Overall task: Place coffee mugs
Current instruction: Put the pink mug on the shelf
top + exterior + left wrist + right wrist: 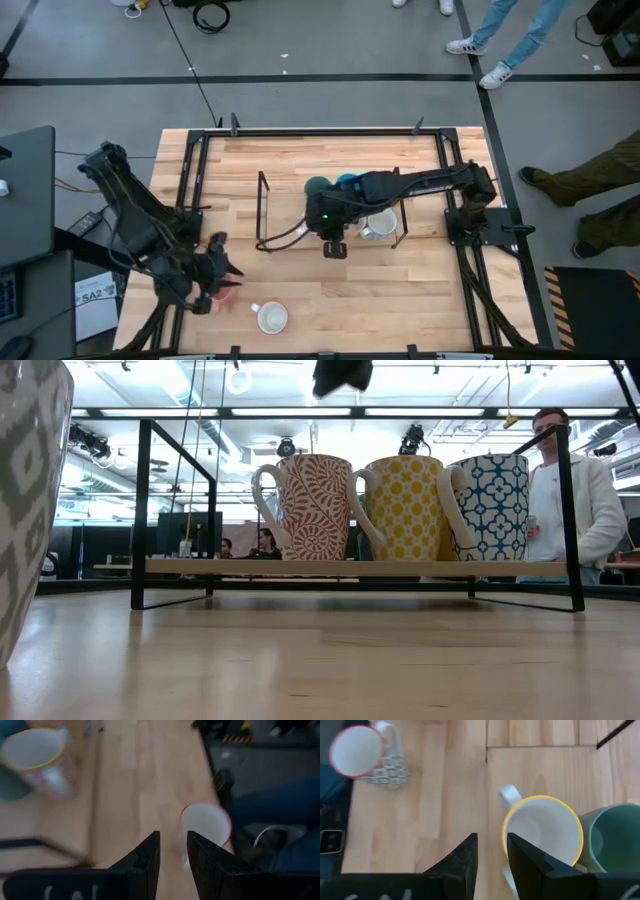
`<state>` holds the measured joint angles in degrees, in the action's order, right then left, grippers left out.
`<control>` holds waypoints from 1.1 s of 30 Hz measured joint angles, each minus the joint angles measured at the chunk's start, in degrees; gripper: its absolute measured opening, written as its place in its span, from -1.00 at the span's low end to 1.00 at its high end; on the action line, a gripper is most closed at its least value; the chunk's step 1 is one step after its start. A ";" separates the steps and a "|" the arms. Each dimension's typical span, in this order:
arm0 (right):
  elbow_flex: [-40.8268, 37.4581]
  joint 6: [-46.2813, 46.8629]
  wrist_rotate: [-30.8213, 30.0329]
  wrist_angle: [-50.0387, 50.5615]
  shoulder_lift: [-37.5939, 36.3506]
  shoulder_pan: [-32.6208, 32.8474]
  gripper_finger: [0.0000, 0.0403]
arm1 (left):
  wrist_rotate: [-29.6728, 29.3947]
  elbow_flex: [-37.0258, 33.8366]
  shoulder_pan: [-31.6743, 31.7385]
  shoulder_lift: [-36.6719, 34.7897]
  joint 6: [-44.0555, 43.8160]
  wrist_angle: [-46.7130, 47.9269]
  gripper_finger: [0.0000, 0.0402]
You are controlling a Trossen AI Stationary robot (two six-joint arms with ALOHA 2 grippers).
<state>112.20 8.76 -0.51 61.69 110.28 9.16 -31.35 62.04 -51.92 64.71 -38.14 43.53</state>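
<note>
Right gripper (pixel 491 852): over the middle of the table, above the low black-framed wooden rack (pixel 350 568); fingers parted by a narrow gap, nothing between them. Directly below its fingertips, a yellow-rimmed mug (pixel 542 834), white inside, handle away from the gripper; a pale green mug (pixel 615 837) touches it on one side.

Left gripper (pixel 173 855): near the table's front left corner; fingers slightly apart, empty. Just beyond its tips, a red-rimmed mug (pixel 205 826) standing upright on the wood.

Rack contents, low view: three tall patterned mugs in a row, close together — red leaf pattern (pixel 312 506), yellow dotted pattern (pixel 404 508), blue tile pattern (pixel 488 506).

Table (pixel 300 300), high view: one white mug (pixel 272 318) near the front edge, well apart from the rack. Grey-and-white patterned mug (pixel 28 490) very close to the low camera, at the picture's left edge.

Background: a person in a white top (pixel 575 500) behind the rack; legs and shoes of people (pixel 500 40) beside the table.
</note>
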 joint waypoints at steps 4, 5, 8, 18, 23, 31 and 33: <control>0.00 -0.16 -0.05 0.11 -1.76 2.50 -0.45 | 0.81 5.82 0.17 0.00 -1.71 14.12 -0.49; 0.00 -0.16 -0.07 0.15 -1.97 3.25 -0.45 | 1.18 6.42 0.40 0.00 -1.70 16.48 -0.49; 0.00 0.02 -1.79 0.26 -2.44 5.63 -0.45 | 4.74 6.60 1.47 0.00 -1.74 22.64 -0.49; 0.00 2.16 -4.40 0.37 -2.45 10.90 -0.45 | 16.23 -1.91 5.46 0.11 0.29 24.13 -0.49; 0.00 2.18 -4.42 0.14 -2.45 11.55 -0.46 | 17.94 -5.98 5.87 0.13 2.58 19.13 -0.49; 0.00 2.20 -4.50 -0.33 -2.42 11.48 -0.45 | 20.71 -9.89 6.86 0.13 4.38 15.38 -0.49; 0.00 2.20 -4.48 -0.35 -2.40 11.46 -0.45 | 20.76 -11.22 6.85 0.13 4.43 14.57 -0.49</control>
<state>112.20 10.96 -4.99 61.34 107.87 20.62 -10.59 50.82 -45.07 64.84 -33.71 58.10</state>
